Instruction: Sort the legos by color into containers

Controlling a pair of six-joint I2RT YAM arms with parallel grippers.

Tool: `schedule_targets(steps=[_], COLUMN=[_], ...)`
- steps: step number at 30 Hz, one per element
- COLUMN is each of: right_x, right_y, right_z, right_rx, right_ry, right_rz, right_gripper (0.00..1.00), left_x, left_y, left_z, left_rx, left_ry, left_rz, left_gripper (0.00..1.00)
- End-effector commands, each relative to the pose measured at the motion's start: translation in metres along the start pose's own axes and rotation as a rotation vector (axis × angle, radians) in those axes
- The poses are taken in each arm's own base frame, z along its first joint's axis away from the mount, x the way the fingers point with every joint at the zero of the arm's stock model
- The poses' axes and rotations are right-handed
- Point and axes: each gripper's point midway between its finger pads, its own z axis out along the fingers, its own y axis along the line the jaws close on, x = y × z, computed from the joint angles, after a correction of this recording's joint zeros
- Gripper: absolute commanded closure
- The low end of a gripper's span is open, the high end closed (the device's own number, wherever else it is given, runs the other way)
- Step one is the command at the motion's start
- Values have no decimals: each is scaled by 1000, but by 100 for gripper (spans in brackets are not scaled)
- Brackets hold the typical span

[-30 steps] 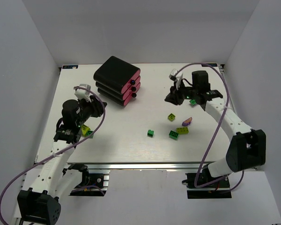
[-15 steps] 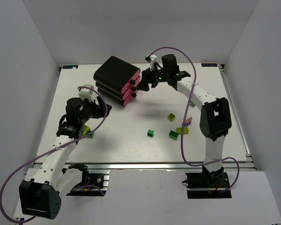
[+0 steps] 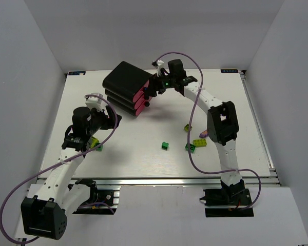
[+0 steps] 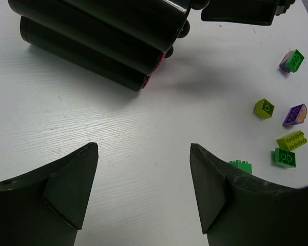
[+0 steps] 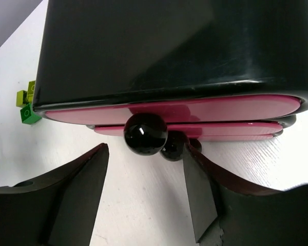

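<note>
The black drawer casing (image 3: 126, 82) stands at the back left, its three pink fronts (image 3: 142, 97) facing right. My right gripper (image 3: 153, 88) is open right in front of the top drawer. In the right wrist view the top knob (image 5: 145, 134) sits just ahead of the open gripper (image 5: 146, 159), touching neither finger. My left gripper (image 3: 109, 118) is open and empty over bare table (image 4: 143, 148). Loose legos lie centre-right: a dark green one (image 3: 165, 146), a yellow-green one (image 3: 188, 127), a long yellow-green one (image 3: 199, 142) and a purple one (image 4: 294, 115).
Two more bricks, yellow-green (image 3: 93, 142) and green (image 3: 99, 147), lie under my left arm. A purple-and-green brick (image 4: 292, 60) lies further back on the right. The right arm (image 3: 215, 110) arches over the right-hand bricks. White walls enclose the table.
My right arm has swung from the back right of the table leftward to the drawer fronts. My left gripper has shifted slightly and opened wider.
</note>
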Motion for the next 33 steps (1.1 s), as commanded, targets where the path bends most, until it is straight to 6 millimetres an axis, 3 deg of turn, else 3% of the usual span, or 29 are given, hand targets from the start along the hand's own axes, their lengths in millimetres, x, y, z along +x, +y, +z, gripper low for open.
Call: schedule_targets(steps=[1,11,14,16,18,19,20,21,22,24,25,26,30,33], right_x=[-31,-33,-30,-28,-30,-23,-27,-26,-13,-16,-1,-7,12,24], right_y=[6,13,13,11,11,11,13,15,12,15,15,17,19,21], right_z=[1,17,19,18,13,12,5,3,2,-14,-16,-28,-48,-58], right_rx=[-15,-43,-51,-49,-46,-45,-41,-38,-30,-19,-18,-11,-18,-31], right_ry=[-75,-96,-90,-90,-98,-87,-97,-95,-74,-89,-64,-81,-59,-39], right_rz=[-46,-51,-39,-37,-41,-39,-49,-55,-42,-68,-49,-62,-62,-41], right_gripper=[36,45,54,66,86,88,90,99,99,100,100,100,97,92], left_x=[-15,-14,-12,-11,-10,-10,-9,-7,-7,1,8,15,38,45], left_y=[-1,-3,-3,-4,-5,-6,-7,-8,-8,-6,-3,-1,8,10], left_z=[-2,-1,0,0,0,1,1,2,3,7,8,10,9,3], left_rx=[-3,13,16,20,26,35,41,43,44,26,23,1,-88,-137], left_ry=[-35,-33,-27,-24,-21,-22,-19,-13,-11,12,28,48,107,120], left_rz=[18,17,15,13,8,6,-5,-14,-25,-93,-127,-204,-384,-493], left_gripper=[18,18,19,20,22,25,27,30,34,46,48,50,43,30])
